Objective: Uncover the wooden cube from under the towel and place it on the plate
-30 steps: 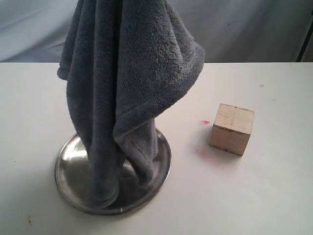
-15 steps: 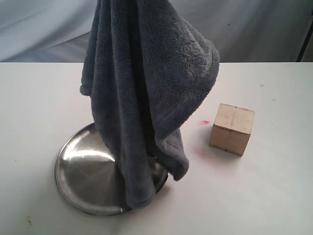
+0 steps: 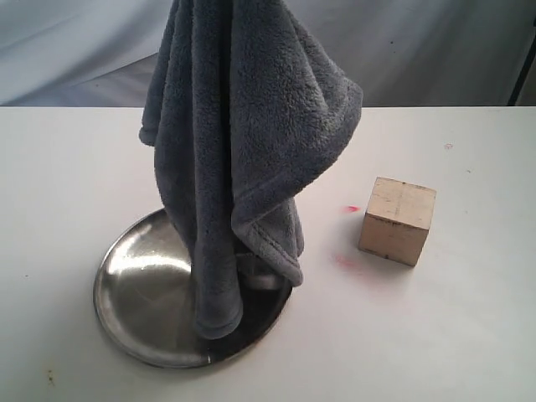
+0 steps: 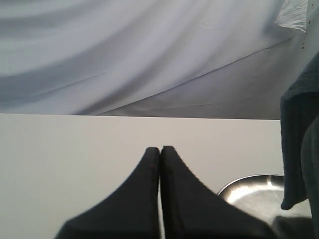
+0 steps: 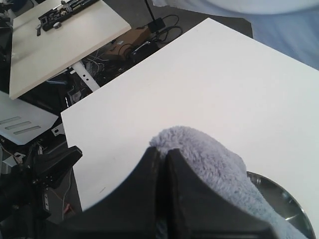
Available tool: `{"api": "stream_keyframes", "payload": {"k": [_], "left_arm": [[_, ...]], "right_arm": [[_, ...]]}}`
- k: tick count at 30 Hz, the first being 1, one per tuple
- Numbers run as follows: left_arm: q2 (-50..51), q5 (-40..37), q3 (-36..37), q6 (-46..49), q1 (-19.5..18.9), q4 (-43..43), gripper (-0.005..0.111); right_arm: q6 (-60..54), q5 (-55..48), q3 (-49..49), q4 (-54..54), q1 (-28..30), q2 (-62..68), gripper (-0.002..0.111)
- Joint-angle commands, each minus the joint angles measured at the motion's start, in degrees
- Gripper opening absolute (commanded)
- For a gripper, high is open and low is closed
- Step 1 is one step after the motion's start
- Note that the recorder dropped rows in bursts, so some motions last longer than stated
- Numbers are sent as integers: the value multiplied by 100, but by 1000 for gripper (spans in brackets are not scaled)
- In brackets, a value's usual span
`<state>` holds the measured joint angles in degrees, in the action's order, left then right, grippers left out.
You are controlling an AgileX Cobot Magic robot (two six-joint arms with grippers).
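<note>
The towel, pinched by the right gripper, has swung back over the plate. The wooden cube stands bare; the left gripper is pressed together, empty.

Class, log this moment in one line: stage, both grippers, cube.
stage: wooden cube uncovered, on table beside plate | right gripper: shut on towel, hanging over plate | left gripper: shut, empty

Dark grey plush towel; shiny silver steel plate; pale beige wooden cube; white table.
</note>
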<state>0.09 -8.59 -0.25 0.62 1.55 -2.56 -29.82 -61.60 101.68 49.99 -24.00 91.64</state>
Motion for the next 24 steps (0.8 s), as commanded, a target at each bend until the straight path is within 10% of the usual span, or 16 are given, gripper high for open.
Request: {"api": "stream_keyframes", "payload": {"k": [1,15,24], "left_arm": [[-9,13,25,-18,5,4,1],[-9,13,25,-5,5,4,1],[-9,13,25,-16,5,4,1]], "right_arm": [[-61,147,45,30,-6,-11,0],[-96,-274,45,298,-6,97,0],[-378,108,45,646,-1027,174,0]]}}
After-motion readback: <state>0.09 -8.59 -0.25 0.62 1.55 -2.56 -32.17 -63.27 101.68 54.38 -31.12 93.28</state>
